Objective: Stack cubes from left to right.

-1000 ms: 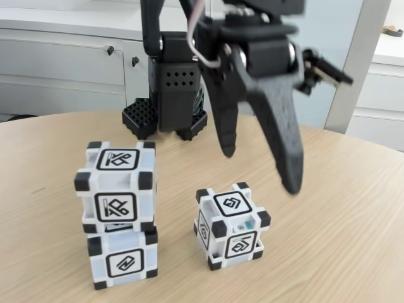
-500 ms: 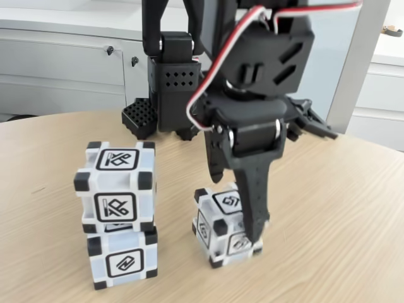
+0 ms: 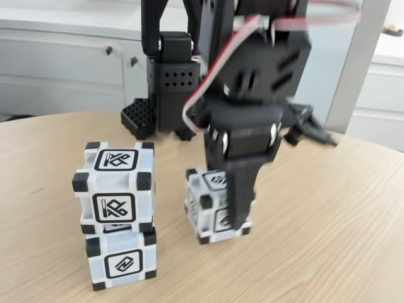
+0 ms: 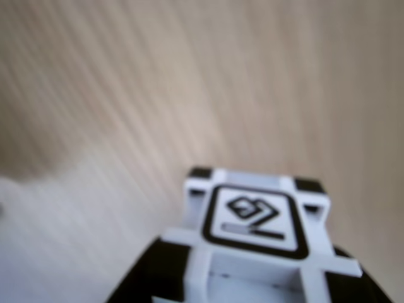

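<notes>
Two cubes are stacked at the left of the fixed view, the upper cube (image 3: 115,186) resting on the lower cube (image 3: 120,260). A third cube (image 3: 203,211), white with black corners, stands just right of the stack, apart from it. My gripper (image 3: 222,211) comes down over it from above and is shut on it, with one black finger (image 3: 238,202) across its front right face. In the wrist view this cube (image 4: 252,218) sits between the dark fingers (image 4: 148,274) at the bottom edge. Whether it is clear of the table I cannot tell.
The round wooden table (image 3: 328,240) has bare room to the right and front. The arm's black base (image 3: 167,82) stands at the back behind the cubes. White cabinets (image 3: 63,57) line the wall beyond the table.
The gripper came down from above the single cube and closed on it. Cube and gripper have since shifted left, toward the stack. The stack has not moved.
</notes>
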Robot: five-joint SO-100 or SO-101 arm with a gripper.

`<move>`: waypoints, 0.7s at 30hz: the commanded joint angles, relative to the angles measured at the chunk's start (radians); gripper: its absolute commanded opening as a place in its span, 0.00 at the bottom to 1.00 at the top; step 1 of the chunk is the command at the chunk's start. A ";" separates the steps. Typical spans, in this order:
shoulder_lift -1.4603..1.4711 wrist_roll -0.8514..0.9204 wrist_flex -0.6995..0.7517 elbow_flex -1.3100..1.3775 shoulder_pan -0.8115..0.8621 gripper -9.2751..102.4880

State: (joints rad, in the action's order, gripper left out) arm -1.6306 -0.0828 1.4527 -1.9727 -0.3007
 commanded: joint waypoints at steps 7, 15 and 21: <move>-0.407 0.051 0.003 0.038 0.008 0.08; -0.626 0.152 0.023 0.095 0.087 0.08; -0.626 0.249 0.025 0.126 0.219 0.08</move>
State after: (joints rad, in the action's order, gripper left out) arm -2.2289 0.1381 1.4726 -1.9052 -0.1381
